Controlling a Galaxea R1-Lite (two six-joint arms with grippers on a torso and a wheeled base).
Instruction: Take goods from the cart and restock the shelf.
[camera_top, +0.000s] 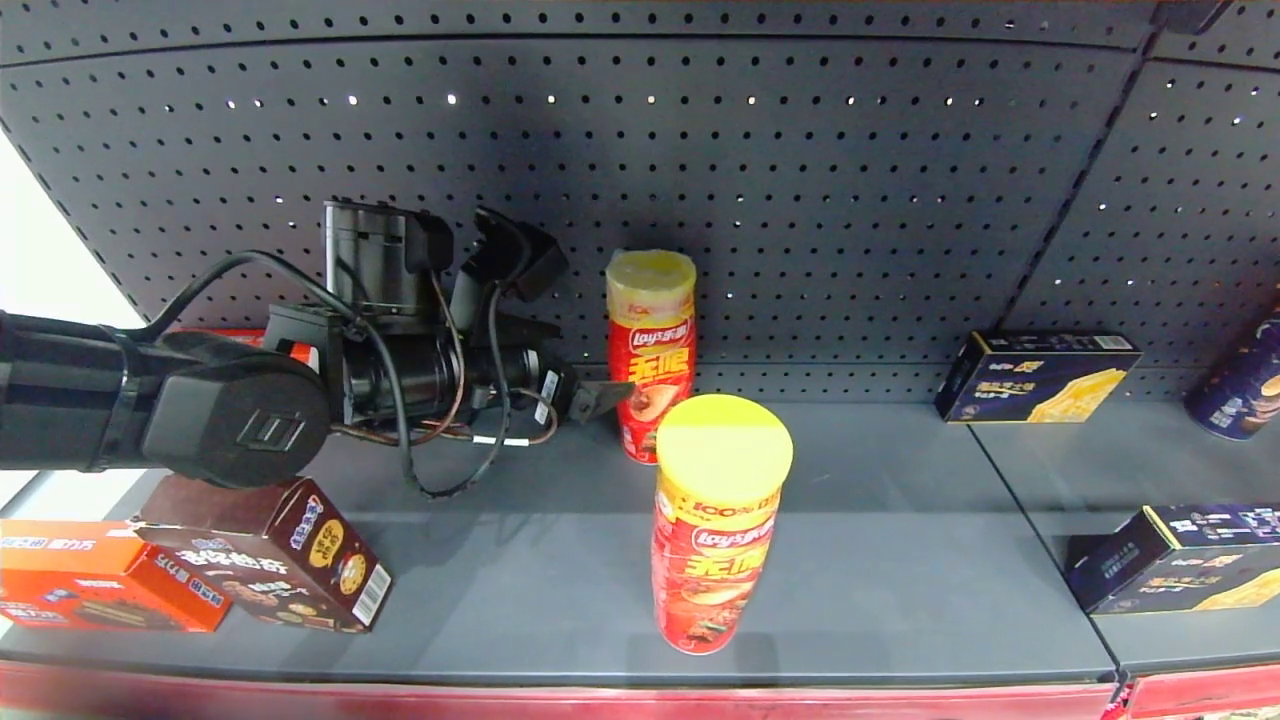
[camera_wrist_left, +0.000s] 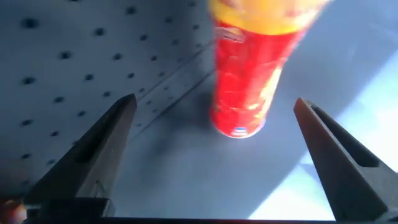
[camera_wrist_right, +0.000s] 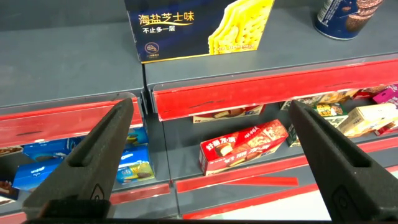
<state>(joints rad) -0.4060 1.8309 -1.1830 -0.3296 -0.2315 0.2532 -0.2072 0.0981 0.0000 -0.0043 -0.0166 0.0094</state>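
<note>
Left gripper (camera_top: 601, 396) jaws apart, just beside rear red chip can (camera_top: 651, 372) — right gripper (camera_wrist_right: 211, 104) also apart

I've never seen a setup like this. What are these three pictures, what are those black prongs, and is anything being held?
This is a two-armed robot restocking a shop. The wide picture comes from a camera on its head. The black arm there ends in the left gripper, and the prongs are its two fingers. On the grey shelf stand two red chip cans with yellow lids: the rear can, next to those fingers, and the front can. A brown box and an orange box lie to the left, a dark blue box to the right. The other two pictures come from wrist cameras looking out between the fingers. The left one faces the rear can; the right gripper faces lower shelves. Both grippers are open and hold nothing.
</note>
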